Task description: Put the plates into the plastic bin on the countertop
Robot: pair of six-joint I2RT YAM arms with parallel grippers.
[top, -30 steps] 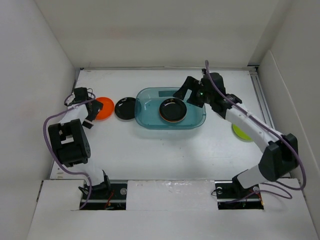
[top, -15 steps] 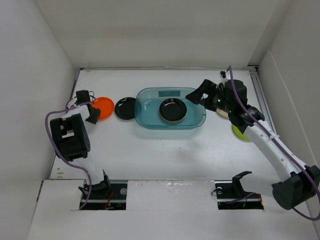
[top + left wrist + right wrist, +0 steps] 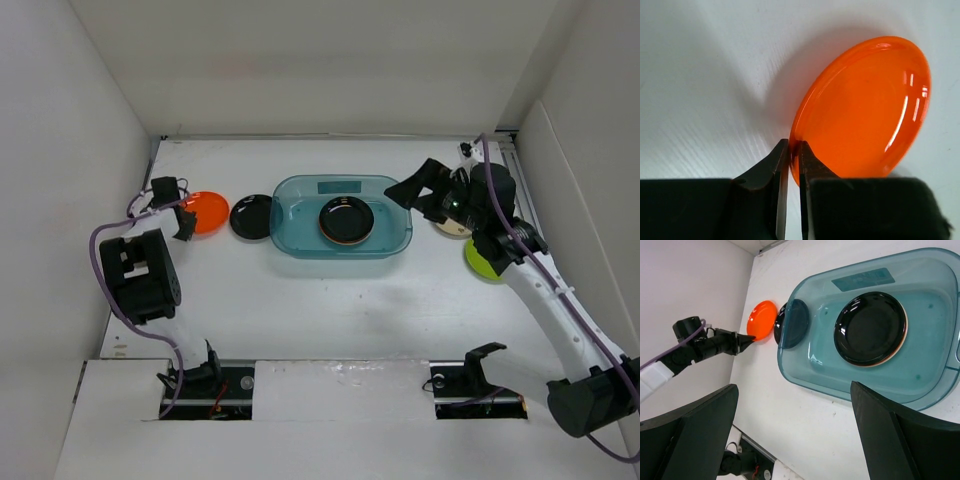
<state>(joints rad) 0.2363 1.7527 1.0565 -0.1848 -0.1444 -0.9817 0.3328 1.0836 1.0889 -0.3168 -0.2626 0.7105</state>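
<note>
From above, the left gripper (image 3: 188, 218) holds the left rim of the orange plate (image 3: 207, 212) at the far left of the countertop (image 3: 330, 300). The bin (image 3: 300, 245) lies to that plate's right, with a loose black plate (image 3: 250, 216) on the countertop between them. The bin contains a second black plate (image 3: 346, 220). The right gripper (image 3: 412, 185) hangs near the bin's right end, close to a cream plate (image 3: 445, 230) and a green plate (image 3: 480, 264).

The left wrist view shows the fingers (image 3: 782, 160) clenched on the orange plate's (image 3: 865, 105) near edge, with the plate tilted up off the countertop (image 3: 700, 75).

In the right wrist view, the right gripper (image 3: 794, 385) is spread wide and holds nothing. It looks down on the bin (image 3: 815, 375).

The left arm is nearer the orange plate. Its carry probably runs back toward the far wall, left of the bin.
</note>
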